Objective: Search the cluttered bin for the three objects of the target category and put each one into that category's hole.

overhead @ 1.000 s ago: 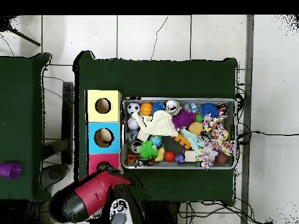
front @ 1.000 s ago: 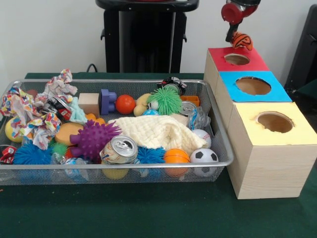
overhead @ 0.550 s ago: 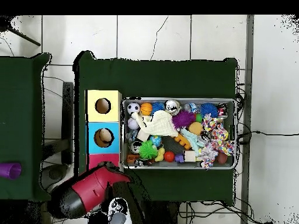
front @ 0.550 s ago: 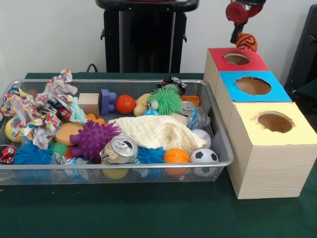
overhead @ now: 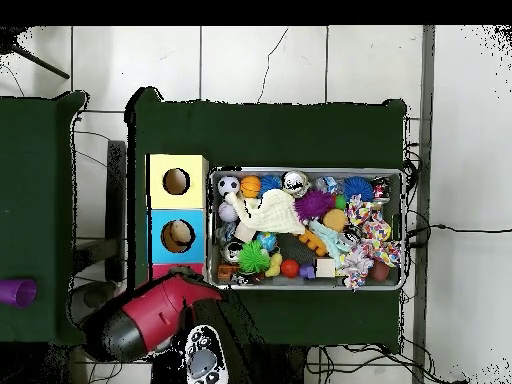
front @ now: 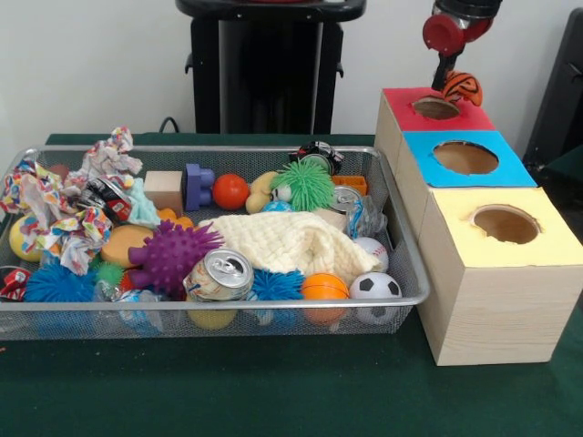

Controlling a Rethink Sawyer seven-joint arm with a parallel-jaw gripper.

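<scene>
My gripper (front: 453, 78) hangs at the top right of the front view, shut on a small orange toy with black stripes (front: 464, 88). The toy hovers just above the back rim of the round hole (front: 435, 108) in the red-topped box (front: 401, 97). In the overhead view the red arm (overhead: 150, 320) covers that box, so the gripper and toy are hidden there. The wire bin (front: 402, 248) holds spiky balls, a soccer ball (front: 374, 286), a can (front: 219, 274) and a cream cloth (front: 287, 241).
A blue-topped box (front: 515, 169) and a yellow-topped box (front: 551, 246) stand in a row in front of the red one, right of the bin. In the overhead view the bin (overhead: 306, 170) lies right of the boxes (overhead: 160, 222). Cables trail round the table.
The gripper has carried the striped toy a little to the right and lower, closer over the red box's hole. Overhead, the arm has swung slightly toward the picture's top.
</scene>
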